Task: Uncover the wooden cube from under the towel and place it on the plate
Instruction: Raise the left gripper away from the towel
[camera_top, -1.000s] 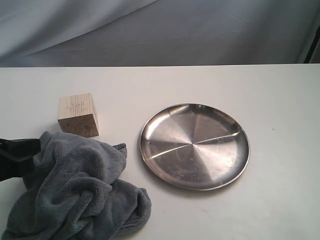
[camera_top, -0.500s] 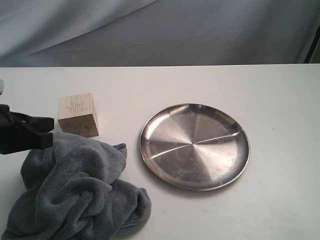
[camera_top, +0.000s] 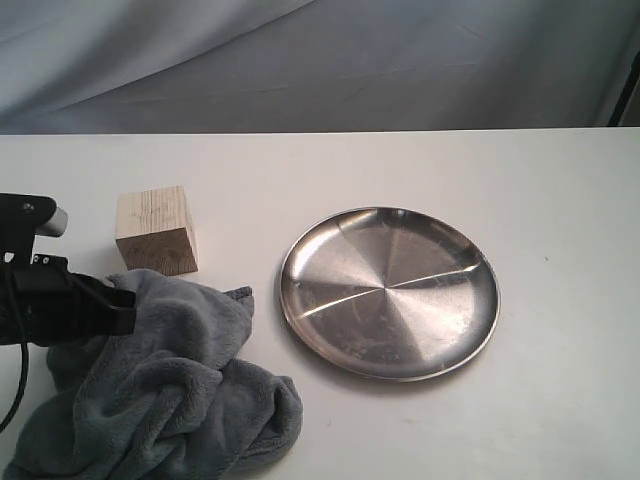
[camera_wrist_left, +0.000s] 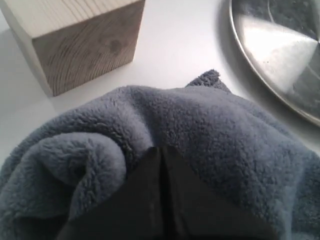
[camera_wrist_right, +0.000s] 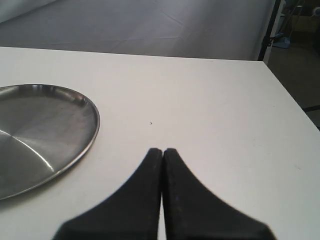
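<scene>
The wooden cube (camera_top: 155, 230) stands bare on the white table, just beyond the crumpled dark grey towel (camera_top: 170, 390). To its right lies the steel plate (camera_top: 390, 290), with nothing on it. My left gripper (camera_top: 128, 310) reaches in from the left over the towel's upper fold. In the left wrist view its jaws (camera_wrist_left: 161, 149) are shut with nothing between them, the towel (camera_wrist_left: 210, 130) just beneath and the cube (camera_wrist_left: 75, 40) beyond. My right gripper (camera_wrist_right: 162, 150) is shut over bare table beside the plate (camera_wrist_right: 40, 130); the exterior view does not show it.
A grey cloth backdrop (camera_top: 320, 60) hangs behind the table's far edge. The table's right edge (camera_wrist_right: 290, 105) shows in the right wrist view, with a dark stand beyond it.
The left gripper came down, moved right and now sits over the towel's top fold. The towel's left side has sagged. Cube and plate have not moved.
</scene>
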